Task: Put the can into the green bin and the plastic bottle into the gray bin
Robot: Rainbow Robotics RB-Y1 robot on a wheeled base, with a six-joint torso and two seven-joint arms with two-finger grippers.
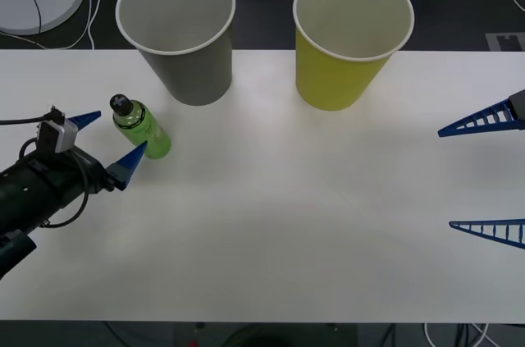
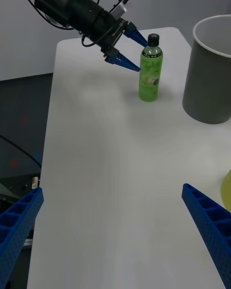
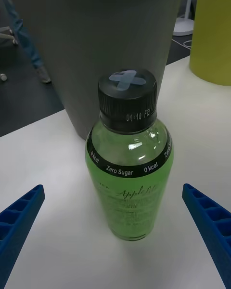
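My left tool (image 1: 107, 143) reaches across the white counter (image 1: 271, 224) toward the plastic bottle (image 1: 141, 126), its blue fingers spread and nothing between them yet. The bottle stands upright near the counter's left side, just in front of the gray bin (image 1: 180, 31); the green bin (image 1: 349, 39) stands beside the gray one, to its right. In the front view one fingertip sits close against the bottle's lower side while the other stops short of its cap; whether either touches I cannot tell. My right tool (image 1: 486, 175) waits released at the counter's right edge, well apart from both bins. By my reckoning the bottle's pickup is the step in hand: next I must bring the fingers around its body, close, then lift it above the gray bin's white rim.
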